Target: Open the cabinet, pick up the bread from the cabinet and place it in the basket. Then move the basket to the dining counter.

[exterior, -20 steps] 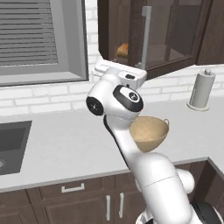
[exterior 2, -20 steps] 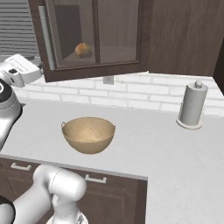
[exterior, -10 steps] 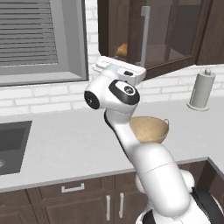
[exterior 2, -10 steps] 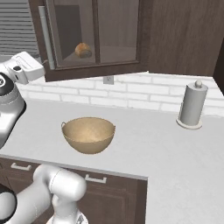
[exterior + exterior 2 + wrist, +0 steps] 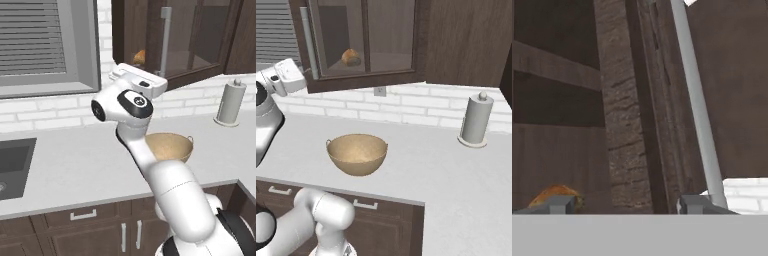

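Note:
The dark cabinet with glass panes hangs over the worktop, and its left door looks slightly ajar. A long silver handle runs down that door. The golden bread lies on the shelf inside. My gripper is open and holds nothing. It sits close in front of the door frame, with the handle just above its right fingertip. My white hand hovers below the handle's lower end. The tan basket stands on the worktop below.
A paper towel roll stands at the back right of the grey worktop. A sink lies at the left under a window. White brick wall runs behind.
My hand has crept a little to the right, toward the handle, and the arm's upper joint has risen. Basket and bread have stayed put.

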You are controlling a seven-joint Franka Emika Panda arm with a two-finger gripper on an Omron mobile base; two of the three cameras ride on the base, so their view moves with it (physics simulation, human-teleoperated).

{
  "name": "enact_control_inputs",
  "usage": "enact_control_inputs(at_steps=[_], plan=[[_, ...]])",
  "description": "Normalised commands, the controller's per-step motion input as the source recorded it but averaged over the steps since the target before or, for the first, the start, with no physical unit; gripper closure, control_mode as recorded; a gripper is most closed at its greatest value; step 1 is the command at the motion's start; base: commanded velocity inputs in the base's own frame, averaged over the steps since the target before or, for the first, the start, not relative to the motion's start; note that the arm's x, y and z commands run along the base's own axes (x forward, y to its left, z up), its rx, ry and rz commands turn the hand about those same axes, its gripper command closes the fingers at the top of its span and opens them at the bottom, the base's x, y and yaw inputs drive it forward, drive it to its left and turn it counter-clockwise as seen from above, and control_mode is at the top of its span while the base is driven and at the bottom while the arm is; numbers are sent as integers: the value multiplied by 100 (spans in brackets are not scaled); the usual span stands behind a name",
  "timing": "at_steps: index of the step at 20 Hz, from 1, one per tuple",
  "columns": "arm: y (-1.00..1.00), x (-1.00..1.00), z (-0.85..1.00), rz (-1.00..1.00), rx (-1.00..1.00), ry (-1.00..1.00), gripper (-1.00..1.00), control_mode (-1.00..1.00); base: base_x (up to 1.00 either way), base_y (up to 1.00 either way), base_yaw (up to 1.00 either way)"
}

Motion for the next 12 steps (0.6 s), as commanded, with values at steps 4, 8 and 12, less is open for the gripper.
enact_control_inputs(at_steps=[4, 8, 12], plan=[[-71, -2, 0, -25, 0, 0, -100, -100, 0, 0, 0], [-89, -37, 4, -21, 0, 0, -100, -100, 0, 0, 0], [-100, -96, 4, -11, 3, 0, -100, -100, 0, 0, 0]])
